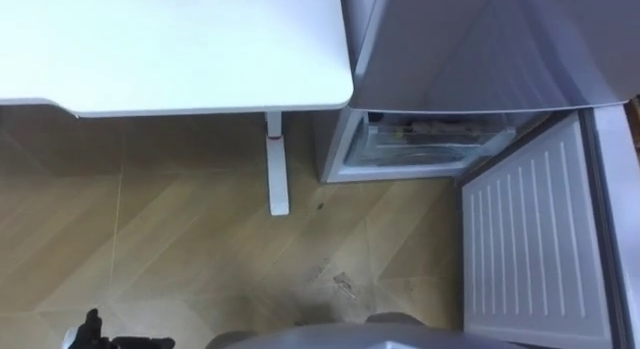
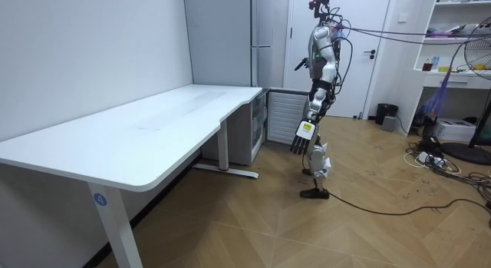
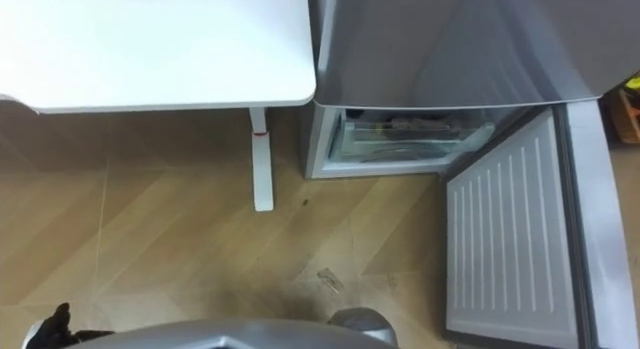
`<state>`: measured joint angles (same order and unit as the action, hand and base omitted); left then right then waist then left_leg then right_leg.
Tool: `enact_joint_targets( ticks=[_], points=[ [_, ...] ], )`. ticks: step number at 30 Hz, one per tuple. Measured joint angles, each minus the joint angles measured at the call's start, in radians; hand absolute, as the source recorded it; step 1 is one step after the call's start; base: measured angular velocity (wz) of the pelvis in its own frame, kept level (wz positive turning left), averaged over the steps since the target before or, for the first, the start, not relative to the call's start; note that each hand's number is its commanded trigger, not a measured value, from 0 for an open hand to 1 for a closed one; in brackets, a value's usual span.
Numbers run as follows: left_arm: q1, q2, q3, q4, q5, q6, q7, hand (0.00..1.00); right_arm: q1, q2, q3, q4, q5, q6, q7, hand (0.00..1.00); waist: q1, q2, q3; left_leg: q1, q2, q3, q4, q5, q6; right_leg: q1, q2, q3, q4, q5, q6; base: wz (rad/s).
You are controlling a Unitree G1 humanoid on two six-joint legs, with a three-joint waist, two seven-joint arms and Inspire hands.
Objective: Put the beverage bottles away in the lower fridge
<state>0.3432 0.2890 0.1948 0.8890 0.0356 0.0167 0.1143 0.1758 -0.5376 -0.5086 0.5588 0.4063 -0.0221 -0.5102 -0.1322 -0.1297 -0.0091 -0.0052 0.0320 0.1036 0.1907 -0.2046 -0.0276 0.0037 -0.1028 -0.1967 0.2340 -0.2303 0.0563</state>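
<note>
- Left hand [image 1: 92,329], well left of the fridge [image 1: 450,49], hangs slack and empty, probably free to fetch.
- Table [image 1: 180,49] stands just beside the fridge.
- Drawer [image 1: 430,144] sits low inside the fridge; whether its dim contents are drinks I cannot tell.
- Lower door [image 1: 530,229] stands wide at the fridge's right, for loading.

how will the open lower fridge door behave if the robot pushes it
The lower fridge door looks like a stiff ribbed panel, so it would probably swing as one piece, not flex. It stands wide open, its inner face carrying nothing, so a light push likely moves it.
</note>
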Motion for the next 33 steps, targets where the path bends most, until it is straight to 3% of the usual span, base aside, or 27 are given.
enact_joint_targets(
  ticks=[3, 8, 14, 15, 17, 22, 26, 27, 33],
  points=[
    [0.002, 0.000, 0.001, -0.015, 0.025, 0.000, 0.000, 0.00, 0.002, -0.003, -0.001, 0.083, 0.066, -0.001, 0.036, 0.00, 0.000, 0.002, -0.0007, 0.002, 0.004, 0.000, 0.008, 0.000, 0.000, 0.013, 0.004, -0.003, -0.013, 0.011, -0.002, 0.01],
    [0.004, -0.003, 0.022, -0.015, 0.025, 0.007, -0.025, 0.00, -0.003, -0.004, -0.033, 0.285, 0.118, 0.008, 0.086, 0.00, 0.001, -0.010, 0.0058, -0.001, 0.010, 0.000, 0.002, 0.000, -0.002, 0.015, 0.010, -0.001, -0.014, 0.019, -0.005, 0.00],
    [0.005, -0.003, 0.040, -0.030, 0.027, 0.025, -0.043, 0.00, -0.002, -0.004, -0.036, 0.336, 0.149, 0.040, 0.110, 0.00, -0.001, -0.010, 0.0059, -0.001, 0.011, 0.001, 0.007, 0.002, -0.005, 0.015, 0.012, 0.002, -0.016, 0.021, -0.006, -0.01],
    [0.005, -0.003, 0.040, -0.029, 0.027, 0.025, -0.043, 0.00, -0.014, -0.004, -0.034, 0.362, 0.169, 0.039, 0.121, 0.00, 0.001, -0.002, 0.0083, -0.002, 0.011, 0.001, 0.008, 0.002, -0.005, 0.014, 0.013, 0.002, -0.016, 0.021, -0.006, 0.00],
    [0.005, -0.004, 0.038, -0.020, 0.026, 0.025, -0.043, 0.00, -0.033, -0.002, -0.033, 0.426, 0.228, 0.041, 0.142, 0.00, 0.003, -0.004, 0.0026, -0.002, 0.012, 0.001, 0.008, 0.002, -0.005, 0.013, 0.014, 0.002, -0.016, 0.021, -0.006, 0.00],
    [0.004, -0.004, 0.039, 0.012, 0.028, 0.026, -0.037, 0.00, -0.046, 0.000, -0.033, 0.463, 0.313, 0.045, 0.167, 0.00, 0.005, 0.012, 0.0020, 0.001, 0.012, -0.002, 0.009, 0.002, -0.005, 0.013, 0.014, -0.001, -0.017, 0.021, -0.006, 0.01],
    [-0.007, -0.004, 0.039, 0.012, 0.045, 0.024, -0.037, 0.00, -0.043, 0.004, -0.032, 0.467, 0.314, 0.044, 0.207, 0.00, 0.009, 0.030, 0.0061, -0.001, 0.012, -0.006, 0.012, 0.002, -0.005, 0.016, 0.014, -0.004, -0.017, 0.022, -0.007, 0.02],
    [-0.009, -0.004, 0.039, 0.012, 0.045, 0.023, -0.037, 0.00, -0.043, 0.005, -0.029, 0.468, 0.318, 0.044, 0.211, 0.00, 0.012, 0.026, 0.0073, -0.001, 0.012, -0.006, 0.013, 0.002, -0.005, 0.016, 0.014, -0.004, -0.018, 0.022, -0.008, 0.00],
    [-0.024, -0.005, 0.038, 0.016, 0.044, 0.020, -0.041, 0.00, -0.051, 0.029, -0.021, 0.547, 0.355, 0.045, 0.285, 0.00, 0.032, 0.047, 0.0082, 0.001, 0.013, -0.006, 0.013, 0.002, -0.005, 0.015, 0.014, -0.003, -0.018, 0.023, -0.008, 0.00]
  ],
)
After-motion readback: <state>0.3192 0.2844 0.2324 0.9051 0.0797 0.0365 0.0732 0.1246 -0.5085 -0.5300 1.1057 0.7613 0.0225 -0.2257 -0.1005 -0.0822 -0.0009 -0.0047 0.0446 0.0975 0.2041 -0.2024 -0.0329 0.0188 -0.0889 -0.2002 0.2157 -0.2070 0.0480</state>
